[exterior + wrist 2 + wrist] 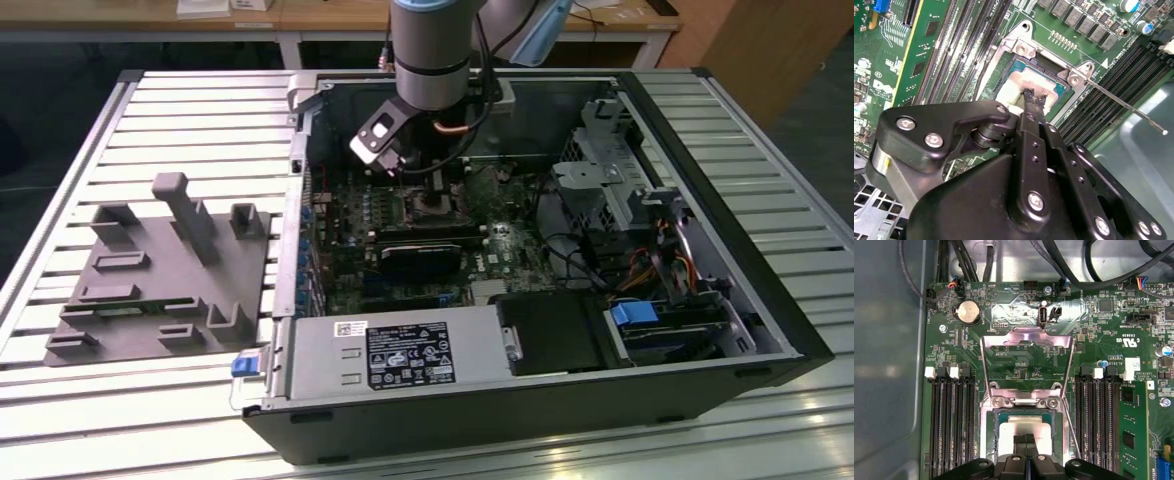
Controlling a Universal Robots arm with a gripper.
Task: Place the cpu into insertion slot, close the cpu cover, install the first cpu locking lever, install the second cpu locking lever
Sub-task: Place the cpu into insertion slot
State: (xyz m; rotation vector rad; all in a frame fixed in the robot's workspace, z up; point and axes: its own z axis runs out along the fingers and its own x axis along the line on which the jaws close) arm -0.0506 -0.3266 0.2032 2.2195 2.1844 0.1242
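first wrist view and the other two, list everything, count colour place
computer case: one, black, open on the slatted table
fixture block: one, grey, exterior view's left of the case
power supply: one, silver, inside the case
cpu: one, silver-grey, in the insertion slot
cpu cover: one, silvery, swung open
locking levers: two, silver, beside the slot
memory slots: two banks, black, flanking the slot
arm: one, grey, above the case
gripper: one, black, shut, over the cpu

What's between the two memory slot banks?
In the first wrist view: the insertion slot with the cpu in it, the pincer tip over the cpu, and the cpu cover swung open.
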